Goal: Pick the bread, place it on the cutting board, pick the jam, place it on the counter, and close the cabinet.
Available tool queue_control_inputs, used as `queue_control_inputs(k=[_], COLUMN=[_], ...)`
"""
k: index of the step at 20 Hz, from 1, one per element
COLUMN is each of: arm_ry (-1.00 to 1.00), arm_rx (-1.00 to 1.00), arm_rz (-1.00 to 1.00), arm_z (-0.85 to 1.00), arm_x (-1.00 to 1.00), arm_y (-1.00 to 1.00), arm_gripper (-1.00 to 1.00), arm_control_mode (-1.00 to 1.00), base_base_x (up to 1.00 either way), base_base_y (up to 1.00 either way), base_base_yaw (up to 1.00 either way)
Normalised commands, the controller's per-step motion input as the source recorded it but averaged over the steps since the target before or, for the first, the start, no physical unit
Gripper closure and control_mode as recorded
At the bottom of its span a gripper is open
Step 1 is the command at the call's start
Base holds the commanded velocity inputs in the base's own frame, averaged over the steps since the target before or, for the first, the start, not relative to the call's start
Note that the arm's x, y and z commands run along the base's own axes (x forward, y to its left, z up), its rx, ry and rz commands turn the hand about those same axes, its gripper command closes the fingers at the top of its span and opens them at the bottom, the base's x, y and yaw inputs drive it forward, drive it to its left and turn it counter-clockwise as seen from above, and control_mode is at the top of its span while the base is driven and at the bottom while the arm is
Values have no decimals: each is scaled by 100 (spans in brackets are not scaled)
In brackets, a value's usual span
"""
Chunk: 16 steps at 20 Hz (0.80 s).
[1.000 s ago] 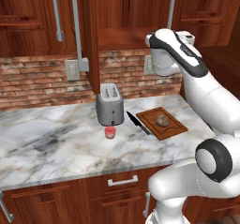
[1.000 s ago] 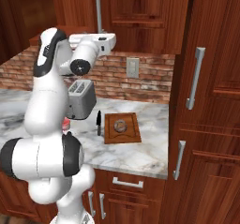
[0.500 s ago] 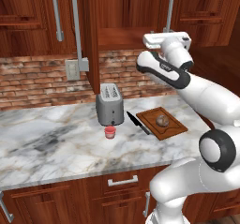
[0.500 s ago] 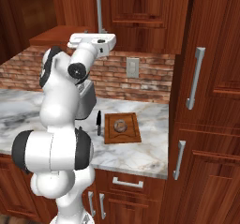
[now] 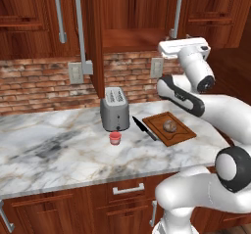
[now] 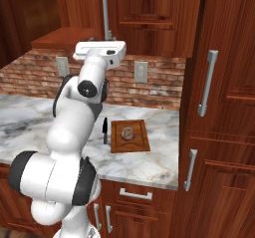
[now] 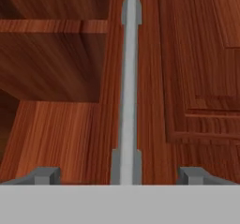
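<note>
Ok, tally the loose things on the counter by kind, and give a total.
Toaster: 1
Jam: 1
Knife: 1
Cutting board: 1
Bread, on the board: 1
Total: 5

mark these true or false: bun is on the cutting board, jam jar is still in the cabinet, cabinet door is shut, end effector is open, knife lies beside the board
1. The small round brownish bun lies on the reddish-brown wooden cutting board. True.
2. The small red jam jar is in the cabinet. False: it stands on the white marble counter, in front of the grey toaster.
3. The dark wooden cabinet door is shut. False: it stands open.
4. The end effector is open. True, its tips either side of a silver bar handle.
5. A black knife lies beside the board. True.
</note>
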Motion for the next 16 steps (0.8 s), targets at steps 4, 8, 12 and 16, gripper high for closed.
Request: queue_control_inputs(k=[4, 8, 12, 16], arm_ry=[0, 0, 0, 1], arm_rx=[0, 0, 0, 0], arm_rz=[0, 0, -3, -6], arm_z=[22, 23, 22, 26], arm_x=[-99, -100, -100, -98], arm_y=[0, 4, 21, 33], arm_gripper=[-100, -100, -100, -100], arm_control_mode=[-100, -100, -100, -100], base_base_x=[0, 0, 0, 0], base_base_y=[0, 0, 0, 0], base_base_yaw=[0, 0, 0, 0])
